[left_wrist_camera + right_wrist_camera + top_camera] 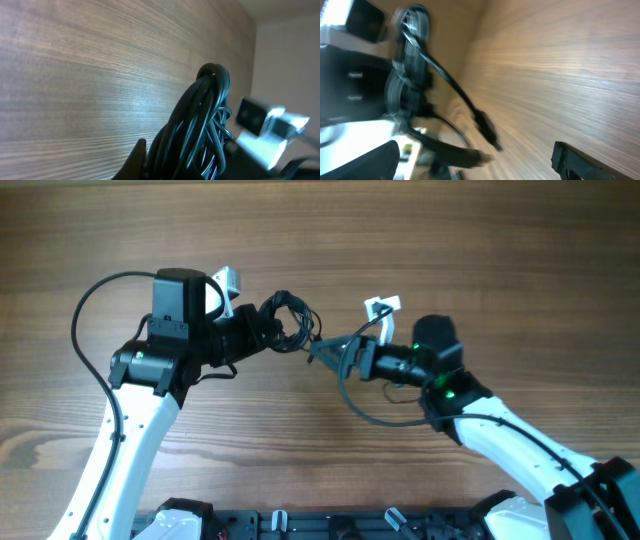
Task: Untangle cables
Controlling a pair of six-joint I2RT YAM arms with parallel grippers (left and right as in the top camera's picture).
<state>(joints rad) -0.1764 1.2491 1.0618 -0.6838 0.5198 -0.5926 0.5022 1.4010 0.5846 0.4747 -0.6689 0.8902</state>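
The wooden table gives open room all round the cables, a coiled black bundle near its middle. The left gripper is clamped on the bundle from its left; the right gripper, just right of the bundle, has its fingers spread and holds nothing. One strand runs rightward from the bundle, its plug end between those spread fingers

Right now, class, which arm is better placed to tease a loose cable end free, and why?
Right, probably. The right gripper is open with a loose plug end just ahead; the left gripper is shut on the cable bundle, anchoring it.
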